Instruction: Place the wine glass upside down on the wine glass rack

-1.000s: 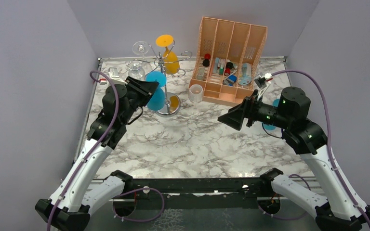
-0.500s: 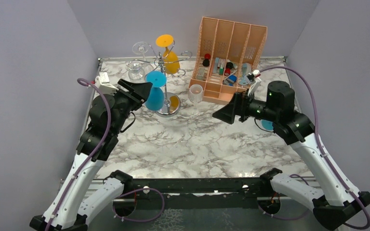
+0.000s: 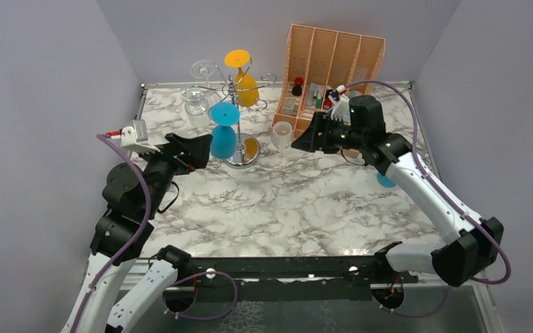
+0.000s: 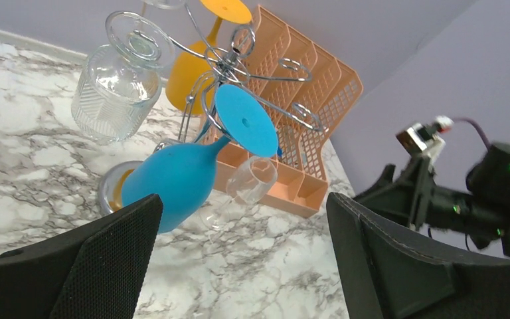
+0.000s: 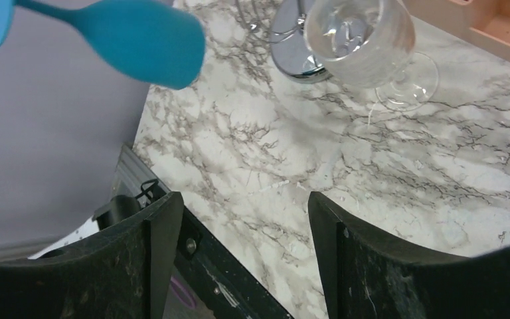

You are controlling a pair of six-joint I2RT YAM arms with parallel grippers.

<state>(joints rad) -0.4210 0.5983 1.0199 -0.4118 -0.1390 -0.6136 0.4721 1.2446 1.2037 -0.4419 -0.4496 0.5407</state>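
Observation:
The silver wine glass rack stands at the back left on its round disc base. A blue wine glass hangs upside down from it, bowl tilted. An orange glass and a clear ribbed glass hang there too. My left gripper is open just left of the blue glass, with nothing between its fingers. A clear wine glass stands upright on the table beside the rack. My right gripper is open just right of it, and it sits ahead of the empty jaws.
An orange slotted organiser with small items stands at the back right, directly behind my right gripper. A blue object lies on the table partly behind the right forearm. Purple walls close in the left, back and right sides.
My left gripper opened and drew back toward the near left, leaving the blue glass hanging on the rack. My right arm swung left and away to the clear glass, its jaws narrowing a little.

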